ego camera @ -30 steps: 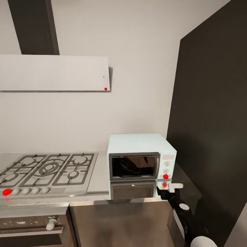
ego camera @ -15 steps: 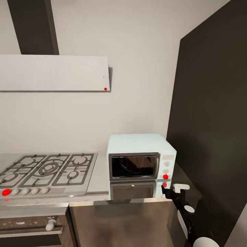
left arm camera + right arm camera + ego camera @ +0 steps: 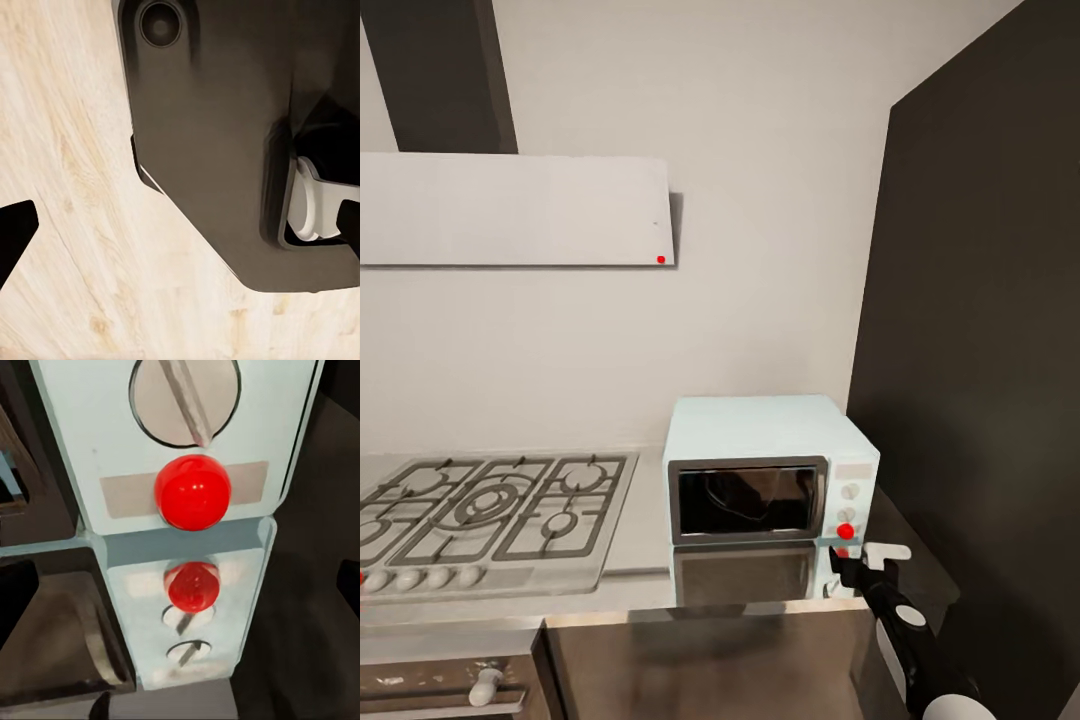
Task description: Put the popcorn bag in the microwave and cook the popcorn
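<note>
A white-walled kitchen [image 3: 760,200] holds a glossy grey metallic desk [image 3: 645,545] running along the wall. On it, at about five o'clock in the head view, stands the pale mint-white boxy microwave [image 3: 765,480], its dark glass door closed; its red round light [image 3: 846,531] glows on the side panel and mirrors in the desk. A grated gas hob [image 3: 490,510] lies at nine o'clock from the microwave, beneath a white flat range hood [image 3: 510,208]. The right gripper [image 3: 865,563] sits just beside the panel's lower corner; whether it is apart or together cannot be told. The left wrist view shows pale wooden floor [image 3: 82,225]; the left gripper's state cannot be told.
</note>
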{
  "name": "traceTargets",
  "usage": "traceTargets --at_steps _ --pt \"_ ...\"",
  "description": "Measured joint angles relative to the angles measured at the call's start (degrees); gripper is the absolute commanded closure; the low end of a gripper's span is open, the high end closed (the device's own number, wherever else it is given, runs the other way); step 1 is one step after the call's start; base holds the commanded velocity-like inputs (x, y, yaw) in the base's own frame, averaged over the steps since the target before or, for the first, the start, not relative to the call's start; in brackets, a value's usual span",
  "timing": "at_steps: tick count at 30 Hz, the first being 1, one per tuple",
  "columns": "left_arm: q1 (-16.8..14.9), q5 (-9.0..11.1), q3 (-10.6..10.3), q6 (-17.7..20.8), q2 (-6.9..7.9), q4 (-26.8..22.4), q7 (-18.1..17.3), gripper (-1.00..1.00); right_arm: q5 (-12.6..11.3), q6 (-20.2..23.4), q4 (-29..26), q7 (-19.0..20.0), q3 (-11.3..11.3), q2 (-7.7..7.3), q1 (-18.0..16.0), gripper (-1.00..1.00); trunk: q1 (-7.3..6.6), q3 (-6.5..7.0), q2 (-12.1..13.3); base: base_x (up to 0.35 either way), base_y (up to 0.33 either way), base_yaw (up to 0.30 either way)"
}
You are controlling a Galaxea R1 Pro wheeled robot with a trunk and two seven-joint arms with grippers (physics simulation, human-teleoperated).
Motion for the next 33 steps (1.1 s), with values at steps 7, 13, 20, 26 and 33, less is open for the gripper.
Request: traceTargets --at_steps 7,13,20,26,33 --pt "0.0 0.0 0.0 0.0 0.00 0.0 0.0 -1.00 0.0 -0.2 0.6 0.0 0.0 -0.67 0.0 -1.00 0.00 0.00 0.0 0.001 0.000 0.000" --pt "0.0 0.0 0.0 0.0 0.00 0.0 0.0 -1.00 0.0 -3.5 2.6 0.0 -0.2 -2.13 0.0 -1.00 0.00 0.00 0.0 0.000 0.000 0.000" --pt "0.0 0.0 0.0 0.0 0.00 0.0 0.0 -1.00 0.0 -3.9 4.0 0.0 -0.2 -2.42 0.0 -1.00 0.00 0.00 0.0 0.000 0.000 0.000" --pt "0.0 0.0 0.0 0.0 0.00 0.0 0.0 -1.00 0.0 -4.2 5.6 0.0 -0.2 -2.48 0.0 -1.00 0.00 0.00 0.0 0.000 0.000 0.000" --pt "0.0 0.0 0.0 0.0 0.00 0.0 0.0 -1.00 0.0 -4.2 5.7 0.0 -0.2 -2.51 0.0 1.00 0.00 0.00 0.0 0.000 0.000 0.000"
